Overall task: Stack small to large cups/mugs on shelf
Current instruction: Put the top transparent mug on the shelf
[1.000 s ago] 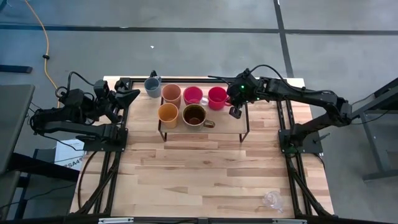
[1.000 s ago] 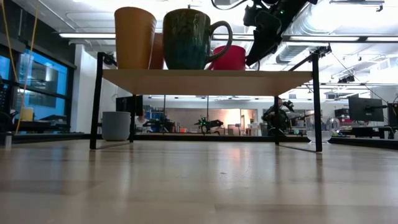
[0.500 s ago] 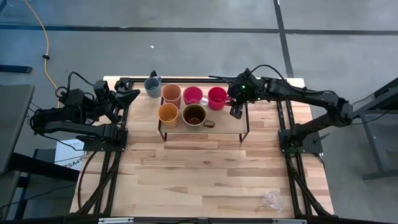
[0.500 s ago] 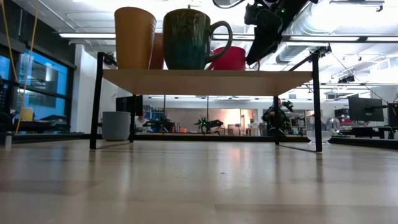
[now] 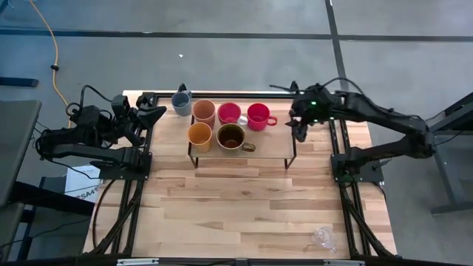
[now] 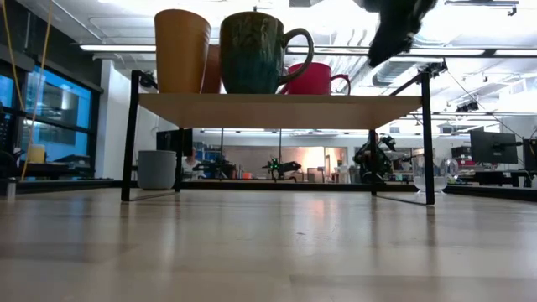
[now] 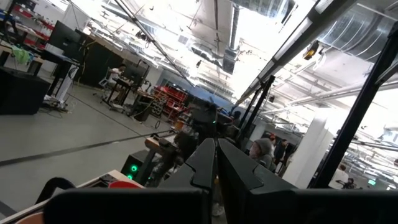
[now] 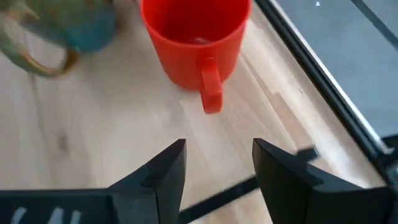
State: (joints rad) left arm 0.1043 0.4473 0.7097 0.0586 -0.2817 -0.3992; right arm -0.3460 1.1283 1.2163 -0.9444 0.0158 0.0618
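The shelf (image 5: 273, 144) holds a peach tumbler (image 5: 203, 111), an orange-yellow cup (image 5: 199, 136), a dark-brown mug (image 5: 230, 137), a pink cup (image 5: 229, 113) and a red mug (image 5: 258, 115), all standing upright on its plank. The red mug (image 8: 193, 37) turns its handle (image 8: 211, 93) toward my right gripper (image 8: 217, 163). That gripper (image 5: 299, 131) is open and hangs just off the shelf's right end, touching nothing. A grey-blue mug (image 5: 181, 102) stands on the table at the shelf's far left corner. My left gripper (image 7: 216, 169) is shut and waits at the table's left edge (image 5: 151, 112).
A clear glass cup (image 5: 323, 238) lies near the table's front right corner. The black arm frames (image 5: 133, 185) run along both table sides. Bare wood (image 5: 236, 207) lies between the shelf and the near edge.
My right gripper has drawn back from the red mug's handle toward the table's right edge, past the shelf's right end. The red mug stays upright on the shelf, its handle now showing free in the low view.
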